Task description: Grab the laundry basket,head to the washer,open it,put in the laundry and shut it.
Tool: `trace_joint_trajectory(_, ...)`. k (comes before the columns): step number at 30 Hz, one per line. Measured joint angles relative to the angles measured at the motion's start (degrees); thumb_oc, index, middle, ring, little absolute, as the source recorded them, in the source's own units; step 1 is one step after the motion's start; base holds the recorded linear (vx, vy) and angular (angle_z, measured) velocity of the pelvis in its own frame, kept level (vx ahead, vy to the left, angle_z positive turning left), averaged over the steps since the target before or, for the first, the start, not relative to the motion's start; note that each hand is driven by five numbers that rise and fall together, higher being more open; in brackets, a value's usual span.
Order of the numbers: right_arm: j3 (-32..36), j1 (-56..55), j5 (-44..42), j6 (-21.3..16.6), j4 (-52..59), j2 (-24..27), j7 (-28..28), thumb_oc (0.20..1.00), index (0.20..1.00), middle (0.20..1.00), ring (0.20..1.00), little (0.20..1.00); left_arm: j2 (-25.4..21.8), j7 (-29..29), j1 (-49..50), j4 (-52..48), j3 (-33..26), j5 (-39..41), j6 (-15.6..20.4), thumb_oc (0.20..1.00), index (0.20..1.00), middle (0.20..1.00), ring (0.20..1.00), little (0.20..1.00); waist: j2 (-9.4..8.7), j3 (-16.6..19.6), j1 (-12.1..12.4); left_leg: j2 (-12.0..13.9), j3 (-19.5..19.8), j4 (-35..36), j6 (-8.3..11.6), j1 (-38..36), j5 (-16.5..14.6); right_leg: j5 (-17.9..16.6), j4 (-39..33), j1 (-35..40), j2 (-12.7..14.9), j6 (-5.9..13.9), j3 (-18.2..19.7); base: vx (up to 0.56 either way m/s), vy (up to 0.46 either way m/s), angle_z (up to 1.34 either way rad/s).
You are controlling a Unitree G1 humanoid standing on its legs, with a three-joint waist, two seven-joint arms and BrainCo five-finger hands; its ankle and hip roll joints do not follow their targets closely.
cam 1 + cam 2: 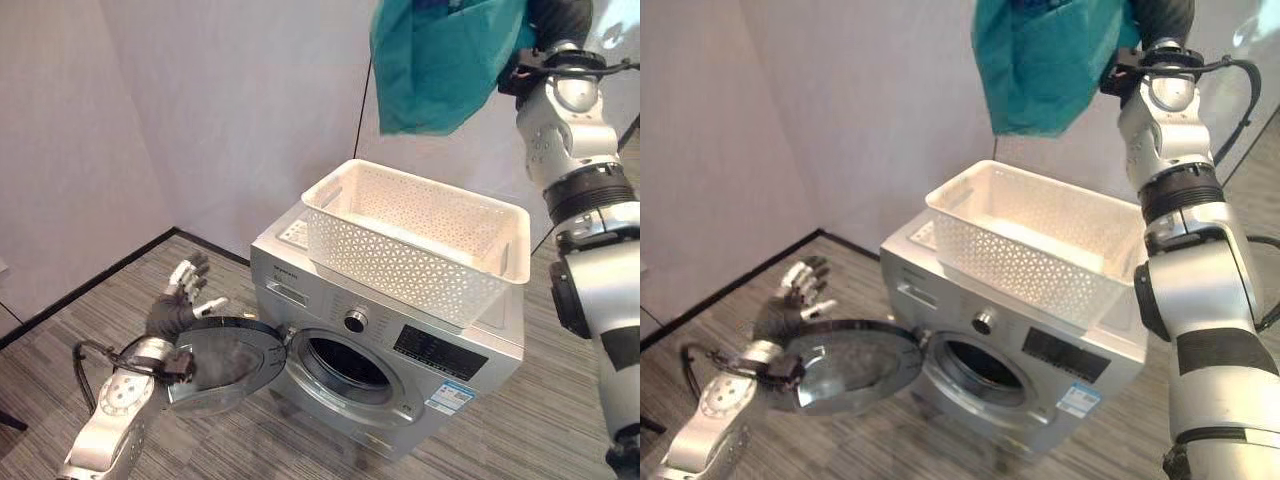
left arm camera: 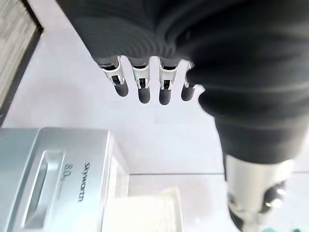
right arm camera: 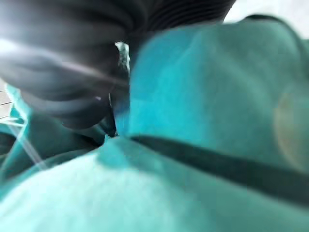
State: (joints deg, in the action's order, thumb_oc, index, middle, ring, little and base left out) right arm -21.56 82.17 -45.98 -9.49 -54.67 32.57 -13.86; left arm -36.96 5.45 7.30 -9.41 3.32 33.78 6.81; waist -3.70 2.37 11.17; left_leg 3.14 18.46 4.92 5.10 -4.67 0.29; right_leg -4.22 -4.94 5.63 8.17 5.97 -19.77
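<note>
My right hand (image 3: 72,72) is raised high above the washer (image 1: 400,370), gripping a teal garment (image 1: 440,60). In the right wrist view the cloth is bunched against my palm with fingers wrapped into it, so that's a clenched grasp on fabric. The garment hangs free below the hand, well above the basket (image 1: 420,240) and touching nothing else.

The white perforated laundry basket sits on top of the washer, across the lid, slightly skewed to the machine's front edge. I can't see any laundry inside it from the head views; the interior looks white.

The washer door (image 1: 225,365) is swung fully open to my left, hinged at the left side of the round drum opening (image 1: 345,365). The drum opening is dark; contents can't be made out.

My left hand (image 1: 185,290) is low, just beside the open door's outer edge, fingers spread and relaxed, holding nothing. The left wrist view shows the fingers (image 2: 142,89) straight with the washer top corner and the basket past them. Can't tell whether the hand touches the door.

The washer stands on grey striped floor (image 1: 80,330) near the white wall (image 1: 200,120) corner.
</note>
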Motion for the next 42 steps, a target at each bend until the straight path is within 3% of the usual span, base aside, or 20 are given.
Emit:
trace_joint_trajectory(2, -0.15, 0.00, -0.57, -1.63, 9.47, -5.66, 0.31, 0.200, 0.200, 0.200, 0.200, 0.200, -0.49, 0.55, -3.23, -8.94, -3.02, -0.02, 0.62, 1.000, 1.000, 1.000, 1.000, 1.000, -0.53, 0.00, -1.10, 0.26, -0.06, 0.04, 0.03, -0.68, -0.11, 0.17, 0.01, 0.65, -0.28, -0.14, -0.01, 0.00, 0.000, 0.00)
trace_joint_trajectory(5, -2.95, -0.96, -1.64, -1.94, 15.34, -6.91, 1.61, 0.200, 0.200, 0.200, 0.200, 0.200, -0.88, 0.45, -7.07, -15.43, -2.14, 1.51, 3.12, 1.000, 1.000, 1.000, 1.000, 1.000, -1.10, 0.23, -1.25, -0.07, -0.30, 0.07, -0.16, -1.47, -0.24, 0.25, 0.01, 1.35, -0.25, 0.03, 0.24, -0.01, 0.001, -0.02)
trace_joint_trajectory(7, -4.55, -0.99, -1.78, -2.12, 14.61, -7.63, 2.68, 0.200, 0.200, 0.200, 0.200, 0.200, -0.85, 0.38, -8.99, -13.30, 1.33, 1.88, 3.08, 1.000, 1.000, 1.000, 1.000, 1.000, -1.43, 0.46, -1.50, 0.01, -0.42, 0.06, -0.17, -1.53, -0.23, 0.20, 0.01, 1.33, -0.21, -0.01, 0.44, -0.02, 0.003, -0.03)
trace_joint_trajectory(11, -5.22, -1.99, -2.53, -2.00, 15.71, -11.52, 2.98, 0.200, 0.200, 0.200, 0.200, 0.200, -0.23, 2.24, -25.67, -8.45, 7.04, 1.78, 3.20, 1.000, 1.000, 1.000, 1.000, 1.000, -1.52, 0.57, -3.30, 0.28, -0.46, 0.03, -0.15, -1.39, -0.20, 0.10, 0.02, 1.16, -0.32, -0.10, 0.60, 0.00, 0.002, -0.01)
trace_joint_trajectory(13, -5.77, -2.95, -2.79, -2.06, 16.89, -12.92, 3.03, 0.200, 0.200, 0.200, 0.200, 0.200, 1.37, 3.63, -32.42, -8.06, 7.94, 1.70, 5.22, 1.000, 1.000, 1.000, 1.000, 1.000, -1.32, 0.65, -4.21, 0.21, -1.38, -0.29, -0.18, -1.43, -0.24, -0.07, 0.02, 0.86, -0.35, -0.31, 1.44, -0.02, 0.017, -0.17)
trace_joint_trajectory(21, -7.74, -9.64, -3.91, -1.92, 25.75, -13.81, 4.22, 0.200, 0.200, 0.200, 0.200, 0.200, 2.65, 7.58, -35.67, -6.95, 11.08, 1.20, 5.64, 1.000, 1.000, 1.000, 1.000, 1.000, 0.20, 0.44, -5.38, 0.11, -2.23, -0.26, -0.27, -1.37, -0.29, -0.30, 0.02, 0.24, -0.30, -0.35, 2.29, 0.00, 0.003, -0.05)
trace_joint_trajectory(26, -8.89, -16.15, -5.35, -1.36, 32.89, -13.44, 5.60, 0.200, 0.200, 0.200, 0.200, 0.200, 3.70, 9.77, -36.57, -5.12, 11.15, 0.35, 5.54, 1.000, 1.000, 1.000, 1.000, 1.000, 0.77, 0.07, -5.72, 0.24, -3.31, -0.18, -0.44, -1.85, -0.46, -0.43, 0.01, 0.06, -0.35, -0.47, 3.38, 0.01, -0.003, -0.11)
trace_joint_trajectory(36, -8.90, -20.95, -7.46, -0.78, 45.53, -6.28, 10.24, 0.200, 0.200, 0.200, 0.200, 0.200, 3.51, 12.21, -39.47, -2.61, 10.74, -11.59, 5.22, 1.000, 1.000, 1.000, 1.000, 1.000, 0.85, 0.02, -5.74, 0.24, -3.55, 0.03, -0.53, -1.68, -0.50, -0.47, 0.01, -0.46, -0.34, -0.44, 3.76, 0.00, 0.000, 0.00)
trace_joint_trajectory(42, -11.94, -21.35, -10.74, 0.56, 47.20, -0.29, 14.00, 0.200, 0.200, 0.200, 0.200, 0.200, 3.48, 11.56, -42.67, 0.77, 14.04, -8.73, 4.79, 1.000, 1.000, 1.000, 1.000, 1.000, 1.24, -0.24, -5.87, 0.18, -3.58, 0.02, -0.53, -1.73, -0.49, -0.49, 0.01, -0.50, -0.33, -0.42, 3.78, 0.00, 0.000, 0.00)
